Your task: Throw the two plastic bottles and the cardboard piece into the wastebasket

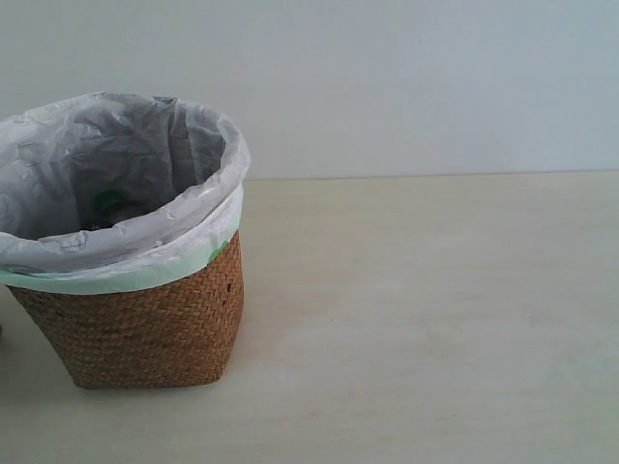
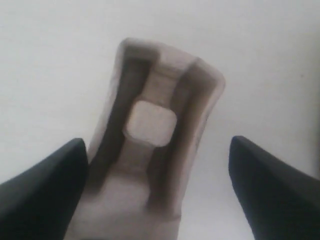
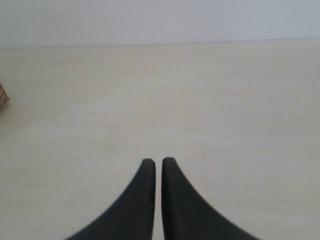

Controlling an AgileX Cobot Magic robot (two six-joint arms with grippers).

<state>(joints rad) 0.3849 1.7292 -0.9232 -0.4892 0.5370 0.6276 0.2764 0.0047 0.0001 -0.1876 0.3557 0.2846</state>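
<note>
The beige moulded cardboard piece (image 2: 150, 150) fills the left wrist view, lying on the pale table between the two dark fingers of my left gripper (image 2: 157, 141). That gripper is open; one finger (image 2: 55, 185) is close against the tray's side and the other stands well apart from it. The wicker wastebasket (image 1: 145, 319) with its white-grey bag liner (image 1: 116, 164) stands at the left of the exterior view. A green patch (image 1: 106, 200) shows inside the liner. My right gripper (image 3: 155, 161) is shut on nothing above bare table. Neither bottle can be made out, and no arm appears in the exterior view.
The pale wooden table (image 1: 435, 319) stretches right of the basket to a plain wall. A corner of the wicker basket (image 3: 2, 95) shows at the edge of the right wrist view.
</note>
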